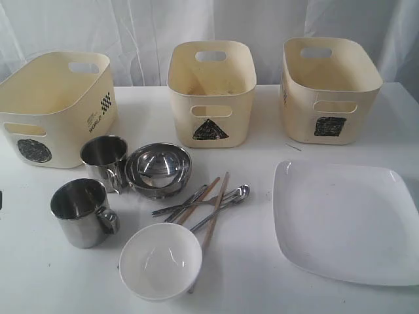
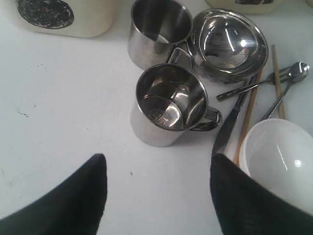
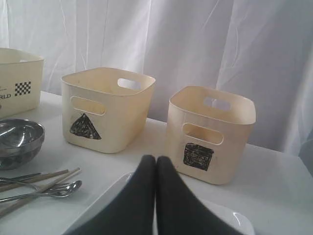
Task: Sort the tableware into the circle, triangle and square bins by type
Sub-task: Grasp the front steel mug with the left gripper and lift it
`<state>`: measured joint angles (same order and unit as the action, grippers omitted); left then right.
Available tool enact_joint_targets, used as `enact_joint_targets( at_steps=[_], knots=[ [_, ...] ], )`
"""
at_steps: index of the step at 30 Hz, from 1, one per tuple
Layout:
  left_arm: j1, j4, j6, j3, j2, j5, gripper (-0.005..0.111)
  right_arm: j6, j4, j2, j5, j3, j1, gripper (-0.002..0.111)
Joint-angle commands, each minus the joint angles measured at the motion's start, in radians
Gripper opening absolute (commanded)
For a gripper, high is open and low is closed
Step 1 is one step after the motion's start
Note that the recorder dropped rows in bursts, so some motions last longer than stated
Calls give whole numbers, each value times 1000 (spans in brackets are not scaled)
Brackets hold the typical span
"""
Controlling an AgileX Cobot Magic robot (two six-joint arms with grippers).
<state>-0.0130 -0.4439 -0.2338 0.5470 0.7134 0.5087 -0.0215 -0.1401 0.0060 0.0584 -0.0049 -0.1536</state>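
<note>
Two shiny steel mugs (image 1: 85, 212) and nested steel bowls (image 1: 159, 169) stand on the white table (image 1: 245, 284) before the circle bin (image 1: 55, 104), with a glossy white bowl (image 1: 160, 261) beside the wooden chopsticks (image 1: 218, 203). The left claw (image 2: 157, 157) is spread and empty. The right claw (image 3: 155, 159) is pressed together over the square plate (image 1: 347, 222).

A white table (image 1: 252, 278) carried three cream bins (image 1: 211, 98) along the back, from ten to two o'clock; two steel mugs (image 1: 82, 212) and nested steel bowls (image 1: 159, 170) stood at nine; chopsticks (image 1: 219, 196) and cutlery (image 1: 241, 191) lay crossed near centre; a white bowl (image 1: 160, 263) sat at seven; a square plate (image 1: 347, 222) lay at four.
</note>
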Motion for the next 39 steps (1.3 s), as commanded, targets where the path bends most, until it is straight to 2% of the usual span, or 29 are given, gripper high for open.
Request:
enact_joint_targets(
  at_steps=[1, 11, 17, 20, 21, 26, 27, 29, 30, 32, 33, 36, 39],
  knots=[
    [0, -32, -35, 113, 211, 15, 70, -1, -3, -6, -3, 5, 2, 0],
    [0, -105, -195, 286, 571, 43, 70, -1, -3, -6, -3, 5, 2, 0],
    [0, -118, -273, 302, 728, 25, 70, -1, -3, -6, -3, 5, 2, 0],
    [-2, -203, -351, 303, 783, -9, 70, -1, -3, -6, -3, 5, 2, 0],
    [-14, -239, -405, 305, 802, -30, 70, -1, -3, -6, -3, 5, 2, 0],
    [-122, -251, -437, 305, 884, -167, 70, -1, -3, -6, -3, 5, 2, 0],
    [-132, -248, -437, 305, 904, -189, 68, -1, -3, -6, -3, 5, 2, 0],
    [-138, -241, -437, 305, 944, -230, 51, -1, -3, -6, -3, 5, 2, 0],
    [-138, -240, -439, 305, 947, -249, 33, -1, -3, -6, -3, 5, 2, 0],
    [-138, -231, -439, 310, 938, -246, 8, -1, -3, -6, -3, 5, 2, 0],
    [-138, -211, -448, 321, 925, -224, 1, -1, -3, -6, -3, 5, 2, 0],
    [-138, -140, -439, 369, 868, -124, 0, -1, -3, -6, -3, 5, 2, 0],
    [-138, -3, -332, 463, 765, 19, 0, -1, -3, -6, -3, 5, 2, 0]
  ],
)
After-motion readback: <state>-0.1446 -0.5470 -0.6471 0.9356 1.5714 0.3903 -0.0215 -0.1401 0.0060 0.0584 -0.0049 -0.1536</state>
